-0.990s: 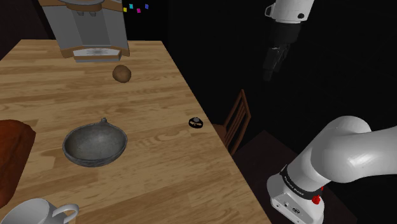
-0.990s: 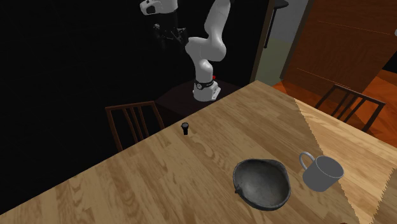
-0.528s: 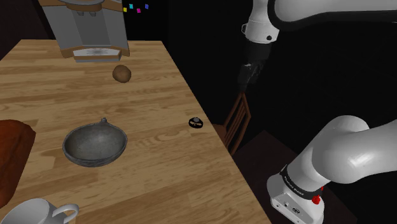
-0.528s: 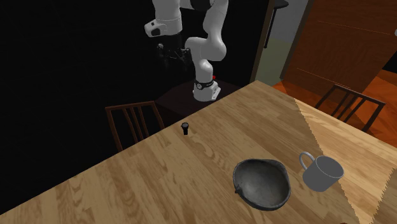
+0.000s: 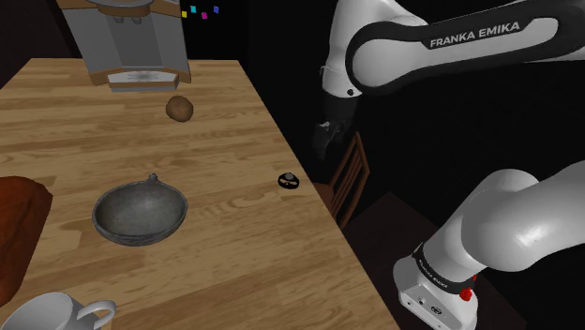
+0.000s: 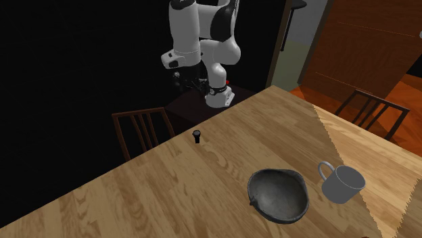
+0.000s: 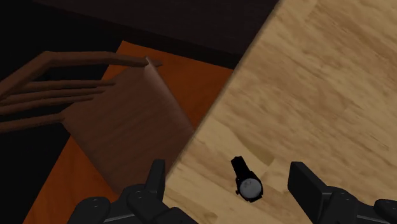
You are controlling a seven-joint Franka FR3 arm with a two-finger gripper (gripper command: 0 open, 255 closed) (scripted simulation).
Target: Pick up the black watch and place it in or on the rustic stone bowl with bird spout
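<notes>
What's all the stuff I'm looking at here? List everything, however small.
table: one, light wood, under the rest
watch: one, black, near the table edge
bowl: one, grey, spouted, mid-table
mug: one, white, beside the bowl
lump: one, brown, before the machine
machine: one, grey, far table end in the shoulder view
chairs: two, dark wood; one off the edge near the watch, the other off the adjoining end, past the mug
arm: one, white, dark joints
gripper: one, black, open, above the watch
</notes>
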